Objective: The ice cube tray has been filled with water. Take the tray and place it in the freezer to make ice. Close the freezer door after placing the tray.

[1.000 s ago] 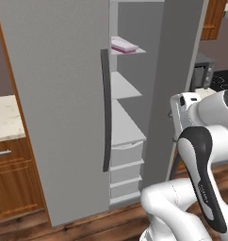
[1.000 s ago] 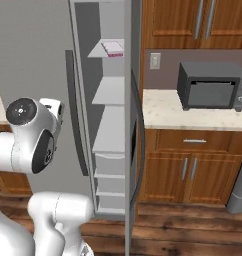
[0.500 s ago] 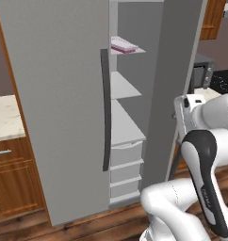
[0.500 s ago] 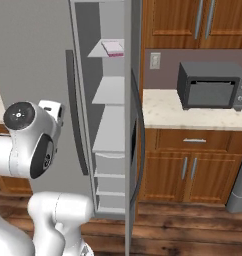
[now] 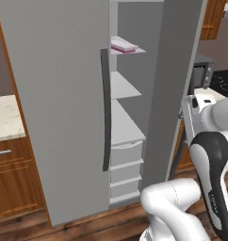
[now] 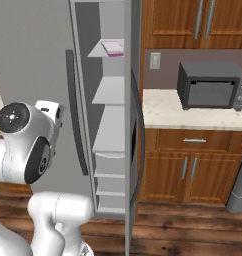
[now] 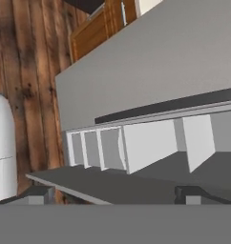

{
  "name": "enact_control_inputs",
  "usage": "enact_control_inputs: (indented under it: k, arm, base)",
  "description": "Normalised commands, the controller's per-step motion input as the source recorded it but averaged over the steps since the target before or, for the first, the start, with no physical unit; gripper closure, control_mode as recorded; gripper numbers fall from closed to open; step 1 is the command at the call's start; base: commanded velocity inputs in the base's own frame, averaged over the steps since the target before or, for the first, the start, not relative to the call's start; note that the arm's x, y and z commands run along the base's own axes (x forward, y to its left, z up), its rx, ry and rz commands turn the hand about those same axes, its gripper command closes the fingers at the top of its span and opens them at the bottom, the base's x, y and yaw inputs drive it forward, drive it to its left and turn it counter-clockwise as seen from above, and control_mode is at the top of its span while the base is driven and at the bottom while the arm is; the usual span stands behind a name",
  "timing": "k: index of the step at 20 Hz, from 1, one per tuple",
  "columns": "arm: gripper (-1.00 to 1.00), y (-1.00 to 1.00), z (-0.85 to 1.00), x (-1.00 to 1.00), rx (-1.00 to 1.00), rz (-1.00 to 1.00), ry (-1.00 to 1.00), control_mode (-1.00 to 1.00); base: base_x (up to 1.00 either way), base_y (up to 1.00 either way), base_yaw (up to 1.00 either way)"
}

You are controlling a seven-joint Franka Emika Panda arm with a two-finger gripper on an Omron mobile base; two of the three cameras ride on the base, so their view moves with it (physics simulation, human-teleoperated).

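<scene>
- Pincer (image 7: 115,193) spread wide with nothing pinched, looking past a grey door edge at pale drawers and shelves.
- Since a moment ago: white arm drawn slightly lower and further back from the cabinet in both base views; shelves, tray and doors unmoved.
- Far left: plain grey door (image 5: 59,94) with a dark vertical bar handle, shut.
- Middle: freezer (image 5: 127,122) standing open, shelves above, drawers below.
- Ice cube tray (image 5: 124,45) lying flat on the top shelf, well above the drawers and well apart from the pincer.
- Right of the shelves: freezer door (image 5: 182,70) swung out, seen edge-on with its dark handle in the right base view.
- Far right: dark microwave (image 6: 210,92) on a pale counter.
- Judged from this: tray placed and released, arm backing away; shutting the freezer door not yet done, likely a push on its outer face.
</scene>
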Motion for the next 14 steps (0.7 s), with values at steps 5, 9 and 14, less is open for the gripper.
enact_control_inputs:
  k: [5, 9, 14]
  arm:
    - [-1.0, -0.46, 0.0, -0.38, 0.0, -0.01, -0.23, -1.0]
    - [-1.0, -0.9, 0.0, -0.02, 0.0, 0.0, -0.2, -1.0]
    - [-1.0, -0.88, -0.03, 0.0, 0.01, 0.0, -0.08, -1.0]
  base:
    - [0.0, 0.0, 0.0]
    - [0.0, 0.0, 0.0]
    - [0.0, 0.0, 0.0]
